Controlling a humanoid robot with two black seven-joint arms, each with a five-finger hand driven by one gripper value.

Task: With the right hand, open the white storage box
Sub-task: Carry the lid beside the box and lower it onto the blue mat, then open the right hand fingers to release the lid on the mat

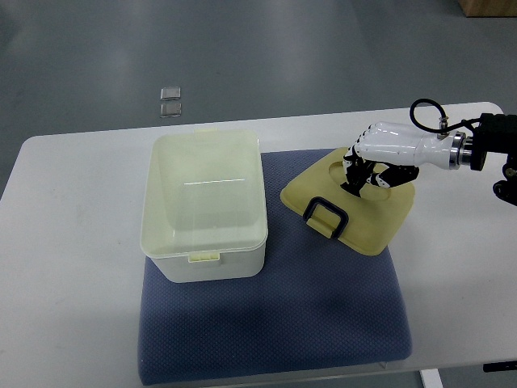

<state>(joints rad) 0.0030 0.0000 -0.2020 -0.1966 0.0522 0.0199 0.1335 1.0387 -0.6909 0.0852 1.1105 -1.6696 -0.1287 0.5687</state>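
Observation:
The white storage box (pixel 204 206) stands open and empty on the left part of a blue mat (pixel 275 323). Its yellowish lid (pixel 367 218), with a black handle (pixel 325 217), lies off the box to the right on the mat. My right hand (pixel 363 171) comes in from the right edge and sits over the lid's far edge. Its fingers (pixel 353 171) are curled down onto the lid and grip it there. The far rim of the lid is hidden under the hand. The left arm does not show.
The mat lies on a white table (pixel 73 242). Two small clear squares (pixel 170 101) lie on the grey floor beyond the table's far edge. A cable loop (pixel 424 113) sticks up from my right wrist.

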